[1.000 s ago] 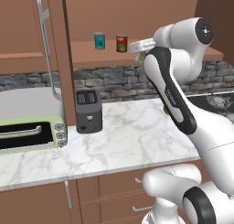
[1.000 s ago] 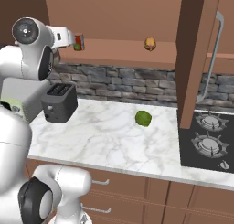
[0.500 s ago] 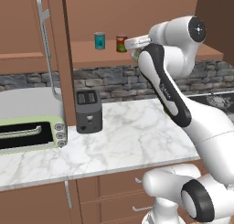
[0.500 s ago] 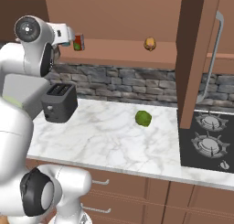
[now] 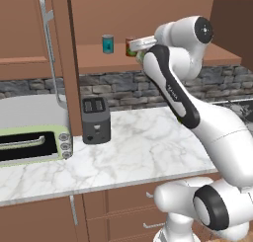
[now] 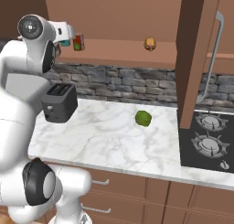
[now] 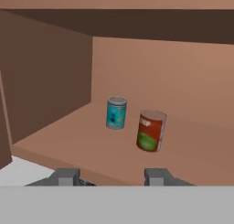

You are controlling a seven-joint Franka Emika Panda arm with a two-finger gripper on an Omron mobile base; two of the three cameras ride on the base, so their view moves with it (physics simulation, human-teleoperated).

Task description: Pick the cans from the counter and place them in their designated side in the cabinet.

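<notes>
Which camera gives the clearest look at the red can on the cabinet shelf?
The hand view: the red can stands unobstructed beside the teal can. In the left base view the arm partly covers it; in the right base view it's small.

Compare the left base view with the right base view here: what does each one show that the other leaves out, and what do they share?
Left base view alone: the front of a toaster oven at the left end of the counter, and the cabinet door with its long silver handle on the left.

Right base view alone: a small orange-brown food item on the shelf, a green round item on the marble, and a stovetop at the right.

Both: the shelf board, the teal-blue can and red can standing close together on it, the black toaster, and the arm raised to shelf height.
</notes>
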